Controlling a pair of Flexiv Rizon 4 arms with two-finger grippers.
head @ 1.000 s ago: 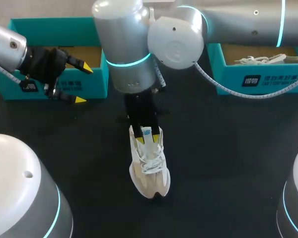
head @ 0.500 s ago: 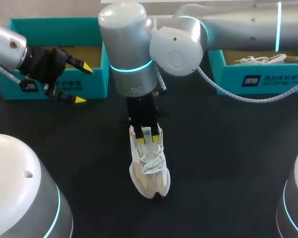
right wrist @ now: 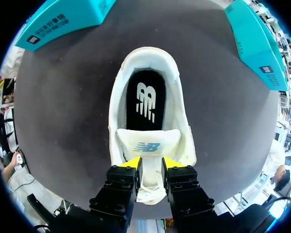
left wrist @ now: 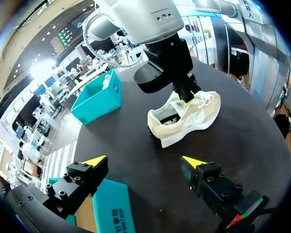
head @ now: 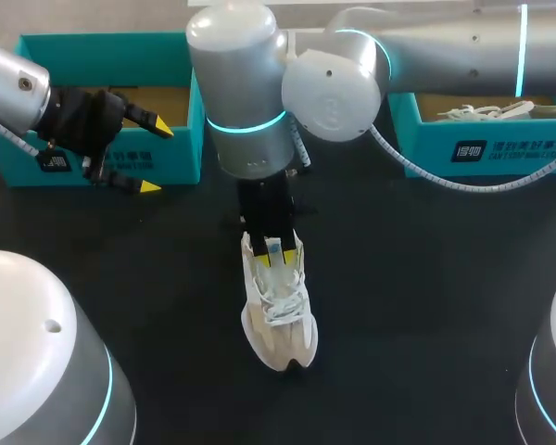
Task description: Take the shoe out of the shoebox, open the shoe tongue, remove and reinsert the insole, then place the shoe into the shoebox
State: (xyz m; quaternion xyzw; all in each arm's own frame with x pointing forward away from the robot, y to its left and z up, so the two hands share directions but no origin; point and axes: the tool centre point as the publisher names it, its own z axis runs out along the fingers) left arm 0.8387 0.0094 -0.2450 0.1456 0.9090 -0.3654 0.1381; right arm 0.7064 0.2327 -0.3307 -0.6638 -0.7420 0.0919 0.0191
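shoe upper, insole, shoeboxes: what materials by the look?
Upper of the shoe: cream, matte, probably knit or mesh cloth with woven laces; the weave is too fine to confirm. The insole: black, matte, looks like cloth-topped foam with a white printed logo. The shoeboxes: teal outside, raw brown inside, flat folded walls, so likely cardboard.

You're at a robotics lab bench. 2 industrial arms with glowing cyan joint rings, the left arm [head: 9, 83] and the right arm [head: 445, 46], reach over a black table [head: 426, 306]. It is staged with test props: the left shoebox [head: 102, 44], the right shoebox [head: 435, 139] and 2 white shoes [head: 278, 320].
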